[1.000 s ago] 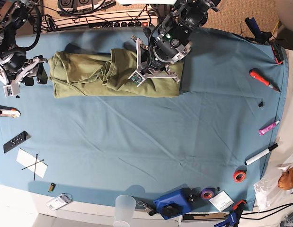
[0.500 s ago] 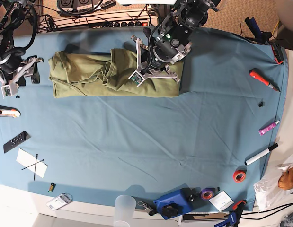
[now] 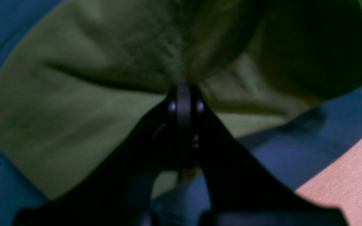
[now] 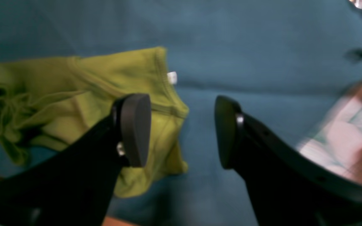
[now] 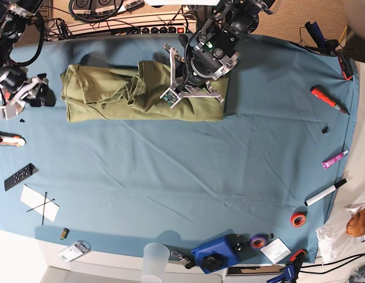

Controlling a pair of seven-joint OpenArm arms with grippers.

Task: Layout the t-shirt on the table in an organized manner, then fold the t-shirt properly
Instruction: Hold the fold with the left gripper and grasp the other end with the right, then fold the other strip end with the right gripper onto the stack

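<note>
Two end effectors: left end effector pinched on t-shirt fold, unchanged; right end effector wide, empty, backed off shirt edge across worktop; refold pending.

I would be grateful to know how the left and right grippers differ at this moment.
The left gripper has its jaws shut, pinching a fold of the t-shirt; the right gripper has its jaws wide apart and holds nothing. The left one sits over the shirt, while the right one hangs beside the shirt's end, above the table. Both have black jaws.
</note>
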